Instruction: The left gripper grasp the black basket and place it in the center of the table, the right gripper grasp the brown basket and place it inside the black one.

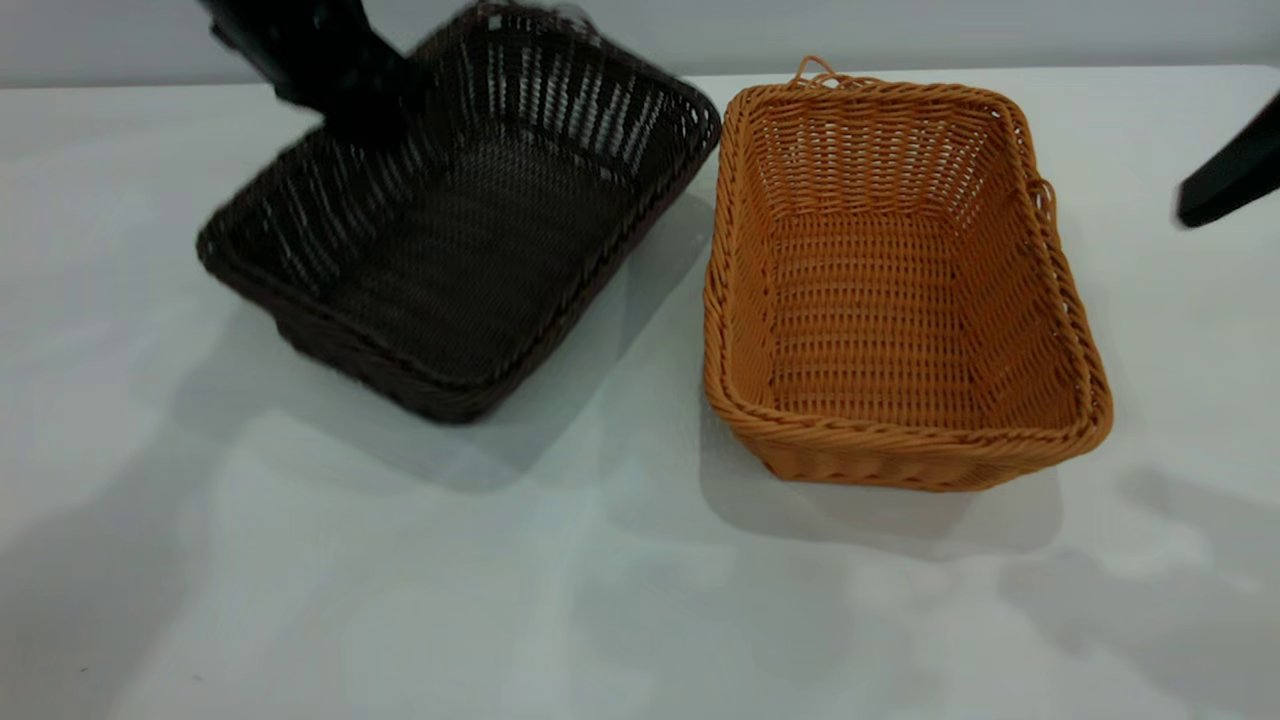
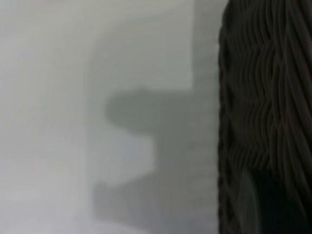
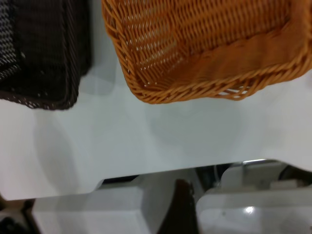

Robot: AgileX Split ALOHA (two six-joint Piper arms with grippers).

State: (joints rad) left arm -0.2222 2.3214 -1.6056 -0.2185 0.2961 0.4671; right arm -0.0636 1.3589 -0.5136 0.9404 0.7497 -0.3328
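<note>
Two baskets sit side by side on the table [image 1: 300, 600] — black basket [image 1: 470, 250] tilted, its far-left rim under the left gripper [image 1: 350, 100] (grip not discernible); brown basket [image 1: 890, 300] rests flat; right gripper [image 1: 1232, 175] hangs well apart — fingers partly seen.

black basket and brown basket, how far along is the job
Nothing is finished. In hand: the left gripper is at the far-left rim of the black basket, which sits tilted. Left: setting it down mid-table, then the brown basket, untouched on the table, goes inside. The right arm is moving at the right edge.
</note>
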